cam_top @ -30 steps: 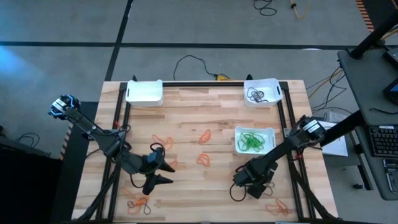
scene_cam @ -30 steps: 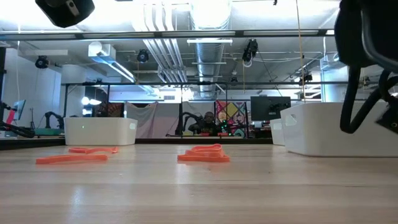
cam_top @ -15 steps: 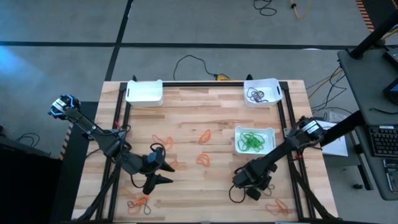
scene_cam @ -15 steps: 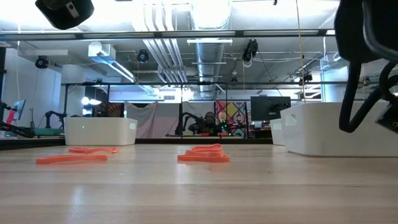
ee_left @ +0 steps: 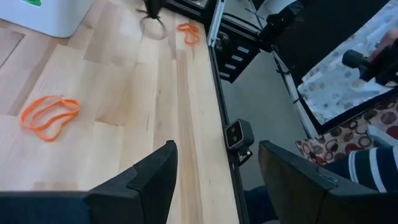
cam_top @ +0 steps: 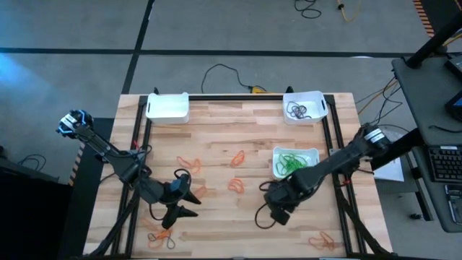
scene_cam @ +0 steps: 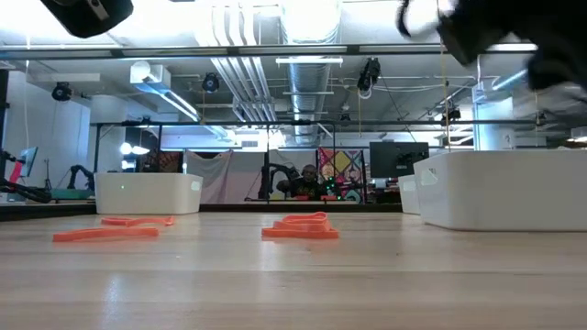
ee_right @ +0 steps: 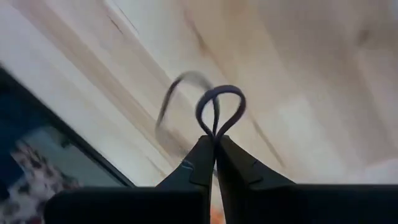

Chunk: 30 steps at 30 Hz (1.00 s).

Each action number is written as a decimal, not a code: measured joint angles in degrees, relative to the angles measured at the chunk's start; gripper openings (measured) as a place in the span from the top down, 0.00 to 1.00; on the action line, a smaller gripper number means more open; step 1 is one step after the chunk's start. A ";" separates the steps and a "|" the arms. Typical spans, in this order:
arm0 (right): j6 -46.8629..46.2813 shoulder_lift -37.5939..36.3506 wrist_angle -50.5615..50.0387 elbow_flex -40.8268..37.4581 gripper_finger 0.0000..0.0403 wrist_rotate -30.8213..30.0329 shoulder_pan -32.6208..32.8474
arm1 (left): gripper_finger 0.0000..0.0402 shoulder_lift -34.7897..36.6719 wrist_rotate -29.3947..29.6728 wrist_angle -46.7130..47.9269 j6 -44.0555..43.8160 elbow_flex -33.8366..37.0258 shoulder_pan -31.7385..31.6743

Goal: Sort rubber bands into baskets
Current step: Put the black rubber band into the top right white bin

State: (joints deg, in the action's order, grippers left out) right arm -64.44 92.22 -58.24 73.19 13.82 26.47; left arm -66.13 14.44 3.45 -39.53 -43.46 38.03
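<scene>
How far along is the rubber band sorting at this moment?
Partly done. Green bands fill one basket, dark bands lie in the far right basket; the far left basket looks empty. The right end effector is shut on a dark band. Orange bands remain scattered on the table.

Baskets point(cam_top: 167, 106) white; bands inside green point(cam_top: 292, 163) and dark point(cam_top: 297, 110); loose rubber bands point(cam_top: 237, 156) orange; table point(cam_top: 234, 123) pale wood.

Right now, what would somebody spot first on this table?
The right gripper near the table's front, shut on a dark rubber band dangling in a loop. Next, the bright green bands in the basket on the right, and orange bands scattered mid-table by the open left gripper.
</scene>
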 joint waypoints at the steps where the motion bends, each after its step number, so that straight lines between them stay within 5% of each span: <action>1: 0.06 -1.08 -0.04 0.84 0.98 -2.18 -0.60 | 0.48 0.14 0.01 -0.02 0.01 0.00 0.08; 7: 0.03 -7.98 -2.06 3.98 0.98 -16.71 -5.93 | 0.48 0.50 1.06 -0.01 0.87 0.00 0.08; 13: 3.79 -15.49 -9.00 2.80 0.98 -21.98 -16.65 | 0.48 0.53 2.16 0.51 1.13 0.00 0.08; 24: 17.23 -21.46 -12.83 0.48 0.98 -34.07 -46.19 | 0.48 0.57 1.68 1.09 -6.34 0.00 4.97; 30: 19.00 -20.72 -6.36 -2.32 0.98 -39.73 -60.47 | 0.48 0.59 3.50 3.52 -14.49 0.00 11.25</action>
State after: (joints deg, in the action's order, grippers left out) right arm -45.44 71.50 -64.60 70.87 -25.91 -34.00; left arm -65.54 17.94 6.97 -54.02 -43.46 49.27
